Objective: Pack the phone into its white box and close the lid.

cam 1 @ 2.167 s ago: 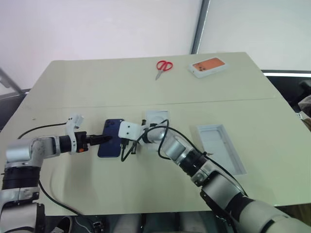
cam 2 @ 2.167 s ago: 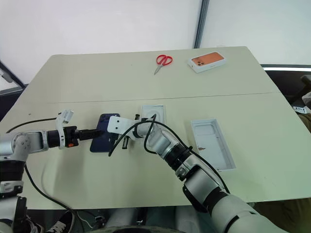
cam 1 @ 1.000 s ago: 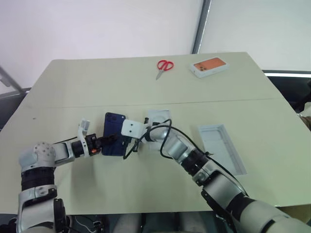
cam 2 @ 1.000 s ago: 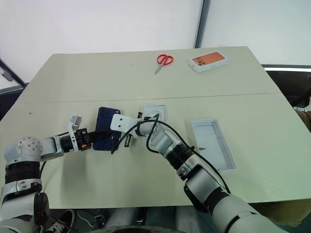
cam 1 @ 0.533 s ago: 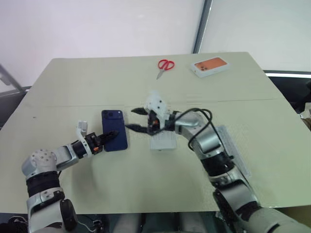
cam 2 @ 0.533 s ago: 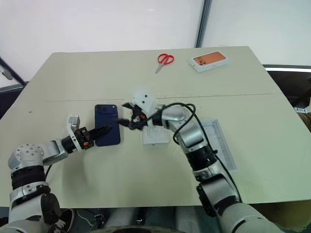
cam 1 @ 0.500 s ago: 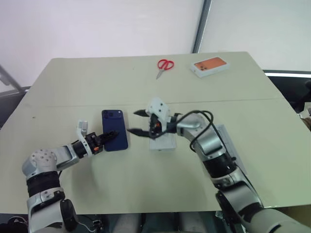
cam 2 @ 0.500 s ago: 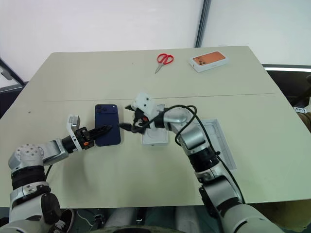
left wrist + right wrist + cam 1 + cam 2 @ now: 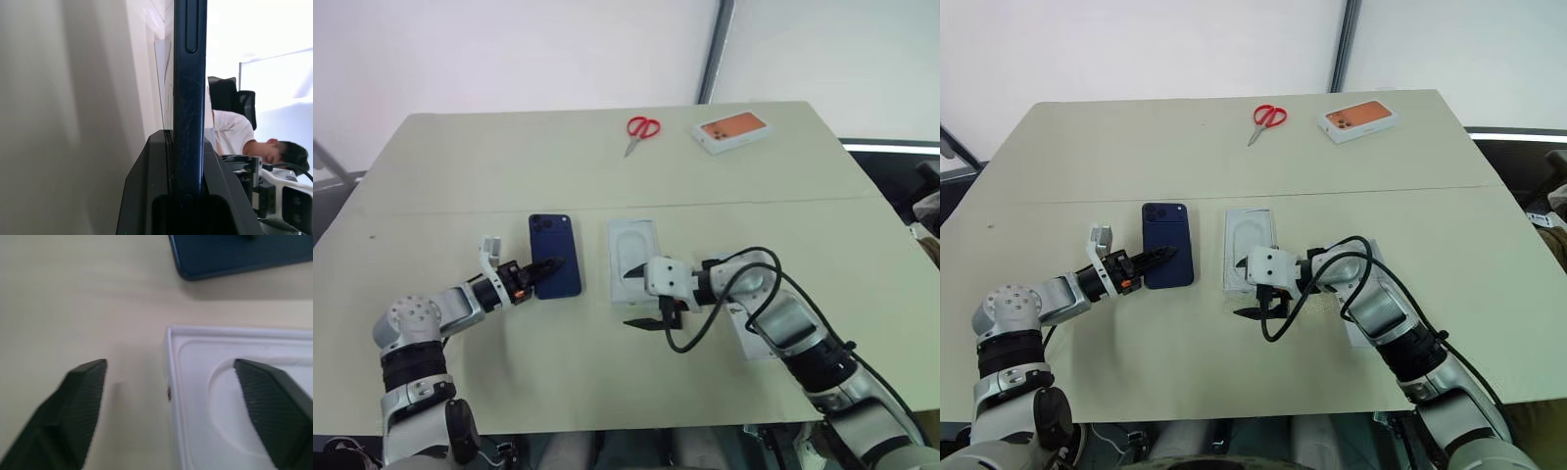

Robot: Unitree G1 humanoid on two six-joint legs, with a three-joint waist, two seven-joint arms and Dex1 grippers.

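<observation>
The dark blue phone (image 9: 555,257) is held just above the table left of centre, camera bump at its far end. My left gripper (image 9: 548,267) is shut on its near left edge; the left wrist view shows the phone (image 9: 190,73) edge-on between the fingers. Just right of it lies the white box (image 9: 633,257), a shallow tray with a thin raised rim and a white oval-outlined face inside. My right gripper (image 9: 637,296) is open, one finger over the tray's near end and one over bare table. The lid (image 9: 754,341) is mostly hidden under my right arm.
Red scissors (image 9: 642,130) and a box with an orange top (image 9: 732,131) lie at the table's far side. A seam runs across the table behind the phone. A seated person (image 9: 254,142) appears past the phone in the left wrist view.
My right gripper was shut at the phone's right edge. It opened, let go and drew back right and nearer, to the tray's near end. The left gripper keeps its grip on the phone.
</observation>
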